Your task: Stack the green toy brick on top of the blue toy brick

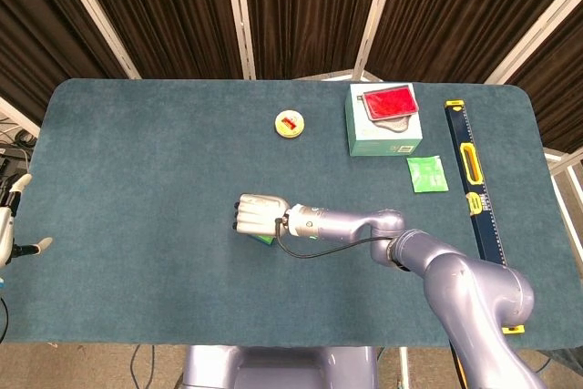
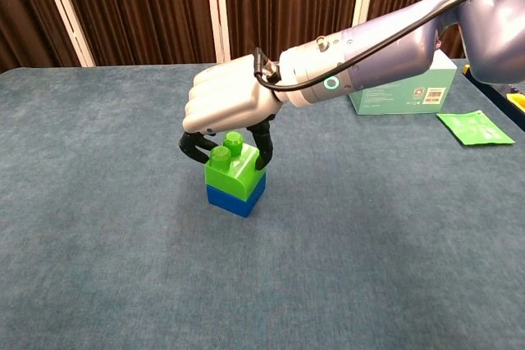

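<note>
Directly under the right hand (image 2: 230, 104), green brick (image 2: 230, 171) caps blue brick (image 2: 235, 197)

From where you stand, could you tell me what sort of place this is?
Probably a robot lab or data-collection bench rather than a home: a table covered in teal cloth, dark curtains hung behind it as a backdrop, and assorted props such as a level and a box.

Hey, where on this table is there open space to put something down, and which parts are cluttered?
Bare cloth covers the whole left half, from the right hand and the stacked green brick and blue brick to the left edge, plus the front strip.

Crowded: the far right corner, with the teal box, green packet, ruler and, nearby, a small round tin.
</note>
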You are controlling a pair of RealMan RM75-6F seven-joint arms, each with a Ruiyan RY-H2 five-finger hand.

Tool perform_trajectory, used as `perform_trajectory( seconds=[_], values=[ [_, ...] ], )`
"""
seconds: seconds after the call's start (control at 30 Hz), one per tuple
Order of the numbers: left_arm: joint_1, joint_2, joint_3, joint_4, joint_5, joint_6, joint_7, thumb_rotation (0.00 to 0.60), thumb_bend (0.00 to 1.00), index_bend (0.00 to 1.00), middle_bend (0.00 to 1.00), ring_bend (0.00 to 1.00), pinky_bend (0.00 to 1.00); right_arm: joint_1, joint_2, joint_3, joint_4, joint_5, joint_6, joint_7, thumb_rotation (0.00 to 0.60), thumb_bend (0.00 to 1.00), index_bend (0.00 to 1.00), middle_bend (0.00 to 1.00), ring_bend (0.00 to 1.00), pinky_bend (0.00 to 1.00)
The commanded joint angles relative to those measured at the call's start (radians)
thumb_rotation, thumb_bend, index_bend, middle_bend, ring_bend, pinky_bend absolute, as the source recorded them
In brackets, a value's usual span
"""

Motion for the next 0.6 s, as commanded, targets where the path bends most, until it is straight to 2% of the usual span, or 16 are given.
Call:
perform_trajectory(
  seconds=[0.03,0.33,0.4,0.47,0.53,0.6],
  values=[
    [0.000,0.000,0.000,0.000,0.001,0.000,0.000,0.600,0.00,0.00,0.00,0.00,0.00,-0.001,-0.003,-0.002,0.002,0.000,0.001,-0.006,0.600,0.22,0.41,0.52,0.38,0.54],
    [0.000,0.001,0.000,0.000,0.003,0.000,-0.003,0.600,0.00,0.00,0.00,0.00,0.00,-0.010,-0.009,-0.003,0.007,0.012,-0.001,-0.031,0.600,0.22,0.41,0.52,0.38,0.54],
    [0.000,0.001,0.000,0.000,0.003,-0.001,-0.001,0.600,0.00,0.00,0.00,0.00,0.00,-0.011,-0.009,-0.004,0.007,0.014,-0.002,-0.034,0.600,0.21,0.40,0.50,0.38,0.53],
    [-0.001,0.000,0.000,0.000,0.002,-0.002,-0.001,0.600,0.00,0.00,0.00,0.00,0.00,-0.012,-0.009,-0.005,0.008,0.017,-0.004,-0.039,0.600,0.18,0.33,0.42,0.35,0.50],
    [-0.001,0.000,0.000,0.000,0.001,-0.002,-0.001,0.600,0.00,0.00,0.00,0.00,0.00,-0.014,-0.007,-0.004,0.010,0.020,-0.004,-0.050,0.600,0.12,0.20,0.31,0.30,0.46],
    [0.000,0.000,-0.001,0.000,0.000,-0.002,-0.001,0.600,0.00,0.00,0.00,0.00,0.00,-0.018,-0.002,0.003,0.003,0.031,-0.007,-0.060,0.600,0.09,0.12,0.25,0.28,0.45]
  ],
)
